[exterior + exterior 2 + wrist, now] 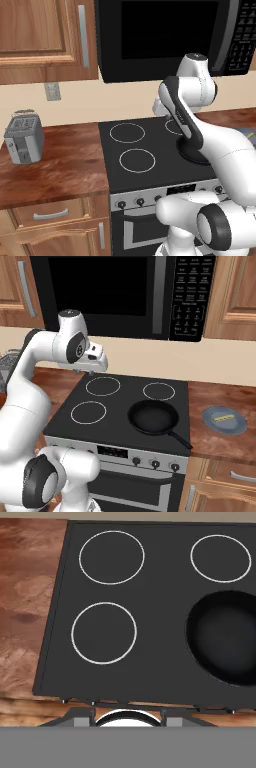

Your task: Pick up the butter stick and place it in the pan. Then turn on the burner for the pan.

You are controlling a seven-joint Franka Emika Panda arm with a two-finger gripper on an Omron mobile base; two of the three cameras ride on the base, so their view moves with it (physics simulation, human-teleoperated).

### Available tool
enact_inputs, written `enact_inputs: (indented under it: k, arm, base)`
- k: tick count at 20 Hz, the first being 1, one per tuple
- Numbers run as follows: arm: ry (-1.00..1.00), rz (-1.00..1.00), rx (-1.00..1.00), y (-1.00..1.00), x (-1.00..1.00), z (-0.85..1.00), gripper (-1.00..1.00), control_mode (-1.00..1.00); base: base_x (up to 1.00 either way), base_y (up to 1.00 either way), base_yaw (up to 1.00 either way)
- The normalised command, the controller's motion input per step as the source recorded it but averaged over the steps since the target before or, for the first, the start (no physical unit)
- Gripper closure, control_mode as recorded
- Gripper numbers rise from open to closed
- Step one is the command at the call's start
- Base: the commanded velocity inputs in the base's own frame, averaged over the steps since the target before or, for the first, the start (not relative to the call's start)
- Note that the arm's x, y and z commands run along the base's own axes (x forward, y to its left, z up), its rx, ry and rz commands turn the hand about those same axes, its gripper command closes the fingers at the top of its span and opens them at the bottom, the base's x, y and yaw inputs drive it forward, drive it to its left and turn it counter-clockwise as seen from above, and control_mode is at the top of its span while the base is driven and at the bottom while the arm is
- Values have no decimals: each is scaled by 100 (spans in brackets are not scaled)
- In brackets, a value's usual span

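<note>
Far to the right of the hand (95, 367), which hovers over the stove's front left with a grip I cannot tell, the butter (224, 417) lies crosswise on a plate (239, 427) on the tabletop, beyond the pan (153, 418).

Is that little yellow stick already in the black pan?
No, the butter stick lies on the grey-blue plate right of the stove, and the pan is empty.
</note>
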Motion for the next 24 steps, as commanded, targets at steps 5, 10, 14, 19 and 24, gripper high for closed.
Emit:
enact_inputs:
  k: [5, 10, 14, 19, 24]
  arm:
    - [0, -2, 0, -25, -3, 0, -100, -100]
    - [0, -11, 0, -80, -24, 0, -100, -100]
    - [2, -22, 0, -83, -11, 0, -100, -100]
    - [3, -27, 2, -96, -8, -11, -100, -100]
    - [1, -22, 0, -100, -4, -25, -100, -100]
  base:
    - [0, 0, 0]
    - [0, 0, 0]
    - [0, 0, 0]
    - [0, 0, 0]
    - [0, 0, 0]
